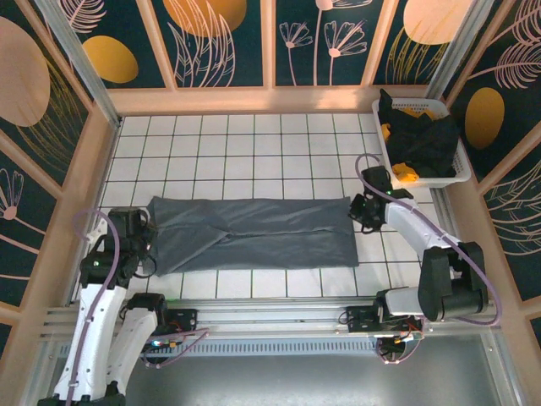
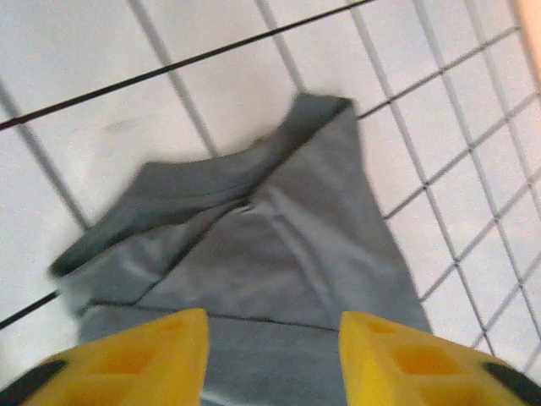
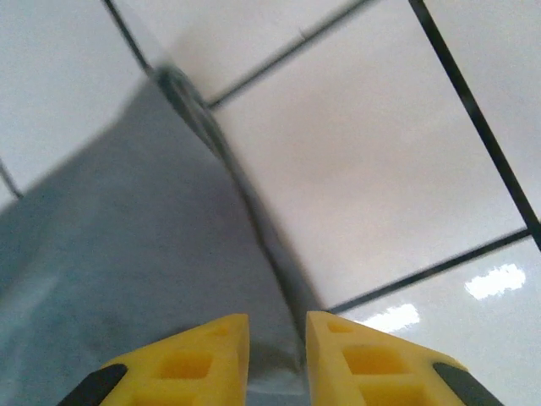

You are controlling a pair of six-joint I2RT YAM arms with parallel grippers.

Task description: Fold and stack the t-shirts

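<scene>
My grey-blue t-shirt lies folded long mid-table, with bare tiles beyond it. The left gripper gapes over its end. The right gripper straddles its edge, and I cannot tell its grip. The white basket crowds the right.

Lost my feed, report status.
Left gripper open over grey t-shirt; right gripper at its other end, jaws narrow, grip unclear. Shirt flat, long-folded. Nothing blocking.

Nothing to read here as far as I can see: no legible text, labels, brands, numbers or signs on anything.
</scene>
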